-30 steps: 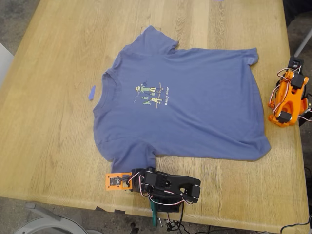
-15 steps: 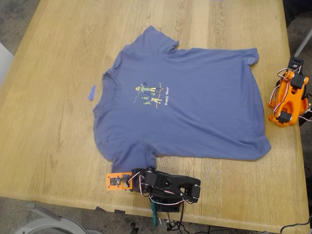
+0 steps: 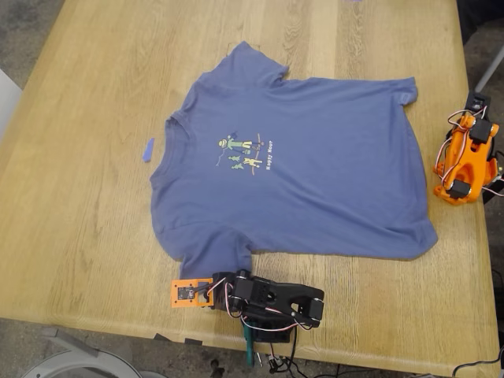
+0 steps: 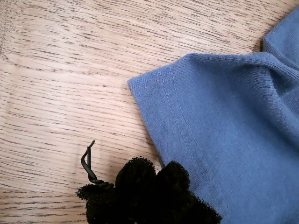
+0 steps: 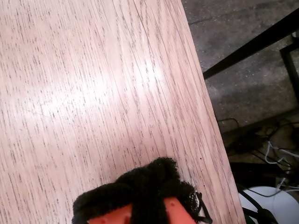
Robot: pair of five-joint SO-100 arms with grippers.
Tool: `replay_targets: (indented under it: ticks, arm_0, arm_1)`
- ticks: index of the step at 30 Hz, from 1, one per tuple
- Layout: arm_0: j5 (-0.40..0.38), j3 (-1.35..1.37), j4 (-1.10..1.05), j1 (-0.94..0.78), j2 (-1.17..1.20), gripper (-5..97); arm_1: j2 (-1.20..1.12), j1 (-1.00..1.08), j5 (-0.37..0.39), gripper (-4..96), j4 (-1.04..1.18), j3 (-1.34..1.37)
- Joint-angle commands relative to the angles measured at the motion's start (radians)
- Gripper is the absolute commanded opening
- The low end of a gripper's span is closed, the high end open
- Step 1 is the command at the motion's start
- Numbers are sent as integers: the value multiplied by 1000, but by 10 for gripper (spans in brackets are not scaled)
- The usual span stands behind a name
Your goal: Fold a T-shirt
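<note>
T-shirt (image 3: 315, 173), slate blue, spread flat and face up on the wooden table (image 3: 87, 236). We see its collar toward the exterior view's left and its bottom hem toward that view's right. One short sleeve points to the far side and the other to the near edge. The cartoon print (image 3: 240, 153) with its white lettering (image 3: 268, 157) sits on the chest. A small blue tape strip (image 3: 148, 149) lies on bare wood just beyond the collar, apart from the cloth.

Our first gripper (image 4: 149, 198) belongs to the black arm folded low at the table's near edge. Its black padded tip lies at the hem of the near sleeve (image 4: 224, 140). We cannot tell whether it touches the cloth, nor how wide the jaws stand.

Our second gripper (image 5: 140, 203) belongs to the orange arm at the exterior view's right, well apart from the T-shirt. It hangs over bare wood beside the table's edge, with the floor (image 5: 243, 42) beyond. Its jaw gap is likewise hidden from us.
</note>
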Motion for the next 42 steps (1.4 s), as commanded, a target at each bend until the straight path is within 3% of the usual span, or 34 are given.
replay_targets:
  ticks: [1,27,30,36,38,42]
  arm_0:
    - [-5,-17,14,-8,115,1]
    - [-5,-17,14,-8,115,1]
    - [-121,-17,15,-8,115,1]
    - [-34,-17,15,-11,114,1]
    - [-66,-17,15,-12,114,1]
    - [-8,-17,15,-9,114,1]
  arm_1:
    - [-3,2,-6,3,3,67]
    - [-3,6,-6,3,3,69]
    - [-3,21,-6,3,3,69]
    - [-3,54,-6,3,3,69]
    - [-3,55,-6,3,3,69]
    - [-3,57,-8,25,3,69]
